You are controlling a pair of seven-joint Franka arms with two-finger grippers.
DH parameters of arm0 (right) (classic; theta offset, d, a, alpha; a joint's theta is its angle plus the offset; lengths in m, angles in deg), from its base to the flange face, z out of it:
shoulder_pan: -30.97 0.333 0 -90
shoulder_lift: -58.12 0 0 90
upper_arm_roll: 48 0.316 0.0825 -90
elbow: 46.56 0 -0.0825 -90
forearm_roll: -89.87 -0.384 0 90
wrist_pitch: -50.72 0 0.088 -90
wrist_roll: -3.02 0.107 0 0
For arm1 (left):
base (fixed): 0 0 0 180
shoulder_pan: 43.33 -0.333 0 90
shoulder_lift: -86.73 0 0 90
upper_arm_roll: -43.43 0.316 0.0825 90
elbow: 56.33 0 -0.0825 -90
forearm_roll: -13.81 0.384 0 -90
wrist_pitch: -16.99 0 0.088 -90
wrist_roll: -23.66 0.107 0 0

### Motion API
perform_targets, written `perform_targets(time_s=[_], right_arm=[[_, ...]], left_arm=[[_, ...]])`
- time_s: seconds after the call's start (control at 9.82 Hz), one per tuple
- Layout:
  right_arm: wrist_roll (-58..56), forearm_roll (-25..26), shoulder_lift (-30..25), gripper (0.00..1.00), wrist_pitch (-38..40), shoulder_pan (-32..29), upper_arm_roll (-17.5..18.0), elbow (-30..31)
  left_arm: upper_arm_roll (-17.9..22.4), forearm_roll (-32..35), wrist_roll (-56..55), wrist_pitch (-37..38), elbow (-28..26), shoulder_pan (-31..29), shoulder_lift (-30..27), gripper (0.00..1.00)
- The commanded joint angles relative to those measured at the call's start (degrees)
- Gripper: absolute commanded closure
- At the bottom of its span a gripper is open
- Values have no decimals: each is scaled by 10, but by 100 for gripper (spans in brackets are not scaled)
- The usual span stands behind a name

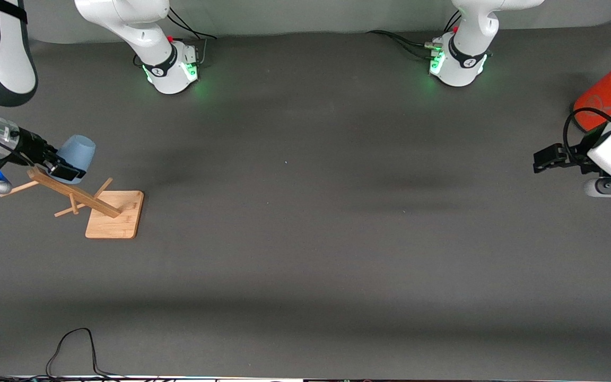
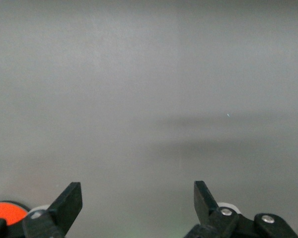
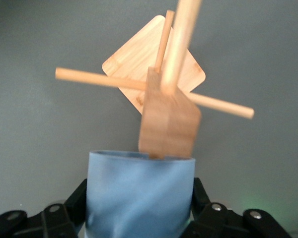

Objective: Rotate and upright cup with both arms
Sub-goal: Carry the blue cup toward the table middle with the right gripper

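Observation:
The pale-blue cup (image 1: 76, 151) is held mouth-down and tilted over the top end of a wooden rack's slanted post (image 1: 75, 193), at the right arm's end of the table. My right gripper (image 1: 68, 162) is shut on the cup's sides. In the right wrist view the cup (image 3: 139, 193) fills the space between the fingers (image 3: 75, 201), and the post's top (image 3: 166, 124) meets the cup's rim. My left gripper (image 1: 545, 157) is open and empty, high over the table at the left arm's end; it also shows in the left wrist view (image 2: 138, 198).
The rack stands on a square wooden base (image 1: 117, 220) with thin pegs (image 1: 19, 188) sticking out sideways. A large orange can (image 1: 605, 95) stands by the left arm's wrist. A black cable (image 1: 72, 345) loops at the table's near edge.

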Motion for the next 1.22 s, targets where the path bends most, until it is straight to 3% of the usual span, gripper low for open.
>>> perform_targets(time_s=[0.0, 0.41, 0.71, 0.92, 1.12], right_arm=[[42, -12, -54, 39, 49, 25, 0, 0], [198, -12, -99, 39, 98, 110, 5, -2], [414, -12, -91, 39, 100, 255, 5, -27], [564, -12, -37, 39, 83, 358, 5, -69], [693, -12, 57, 40, 73, 436, 5, -142]], left_arm=[[0, -5, 13, -9, 9, -4, 14, 0], [-2, -9, 10, -12, 21, -1, 13, 0], [-1, -8, 12, -22, 24, -3, 17, 0], [-1, -8, 12, -28, 26, -3, 17, 0], [0, -9, 12, -27, 26, -3, 17, 0]])
